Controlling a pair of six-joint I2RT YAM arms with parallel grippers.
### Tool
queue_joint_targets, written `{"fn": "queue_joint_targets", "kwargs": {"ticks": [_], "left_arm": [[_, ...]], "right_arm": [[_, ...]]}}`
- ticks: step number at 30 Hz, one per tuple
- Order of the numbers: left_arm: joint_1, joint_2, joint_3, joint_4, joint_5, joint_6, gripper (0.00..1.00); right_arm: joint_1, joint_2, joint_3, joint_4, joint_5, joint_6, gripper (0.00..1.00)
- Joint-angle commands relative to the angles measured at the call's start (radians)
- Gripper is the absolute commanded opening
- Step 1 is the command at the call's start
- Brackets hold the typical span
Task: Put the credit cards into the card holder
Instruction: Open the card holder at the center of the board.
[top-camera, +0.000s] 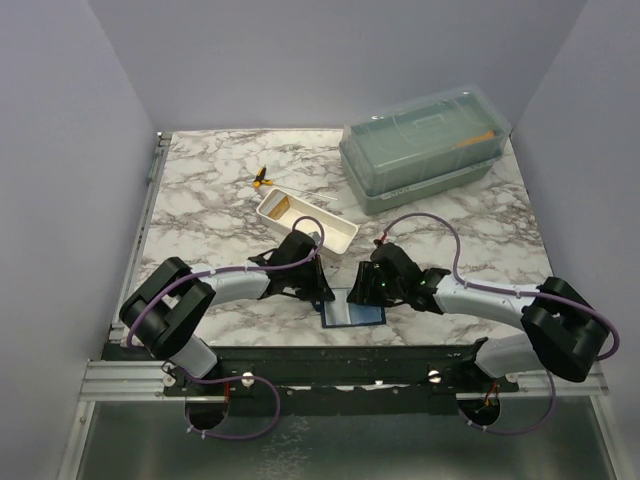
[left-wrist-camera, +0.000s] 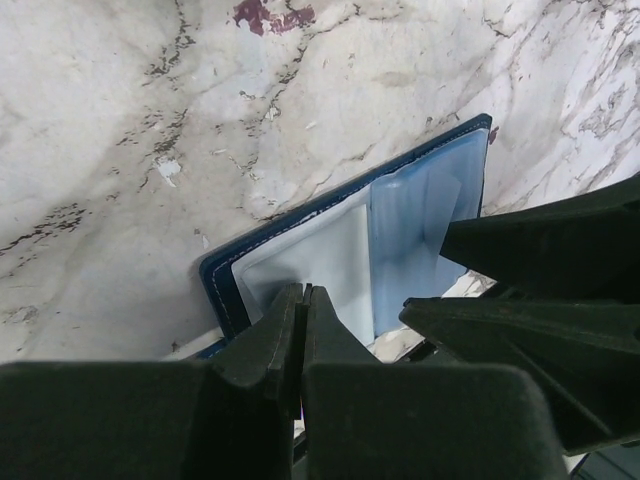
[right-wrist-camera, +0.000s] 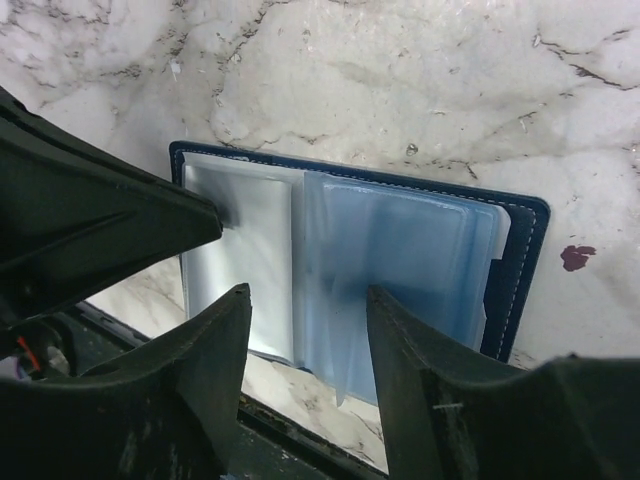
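The card holder (top-camera: 357, 314) lies open near the table's front edge, navy blue with pale blue clear sleeves (right-wrist-camera: 400, 260). My left gripper (left-wrist-camera: 303, 293) is shut, its tips resting on the holder's left page (left-wrist-camera: 320, 262), with nothing seen between them. My right gripper (right-wrist-camera: 308, 296) is open and straddles the holder's middle fold. A loose clear sleeve leaf (right-wrist-camera: 340, 320) stands up between its fingers. One orange-tan credit card (top-camera: 281, 207) lies in the white tray. No card shows in either wrist view.
The long white tray (top-camera: 330, 236) sits just behind the two grippers. A translucent green lidded box (top-camera: 425, 145) stands at the back right. A small yellow-and-black object (top-camera: 262, 180) lies behind the tray. The table's front rail (right-wrist-camera: 300, 440) runs right next to the holder.
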Motion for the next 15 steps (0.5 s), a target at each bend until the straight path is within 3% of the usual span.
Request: {"fn": "queue_joint_targets", "kwargs": {"ticks": [1, 10, 15], "left_arm": [[0.005, -0.004, 0.026, -0.014, 0.035, 0.024, 0.0], [0.005, -0.009, 0.026, -0.014, 0.041, 0.022, 0.0], [0.006, -0.013, 0.023, -0.014, 0.034, 0.021, 0.0]], "right_arm": [[-0.038, -0.041, -0.049, 0.104, -0.145, -0.001, 0.53], [-0.042, 0.055, -0.078, 0.218, -0.179, 0.035, 0.52], [-0.043, 0.037, -0.035, 0.167, -0.212, 0.024, 0.52]]}}
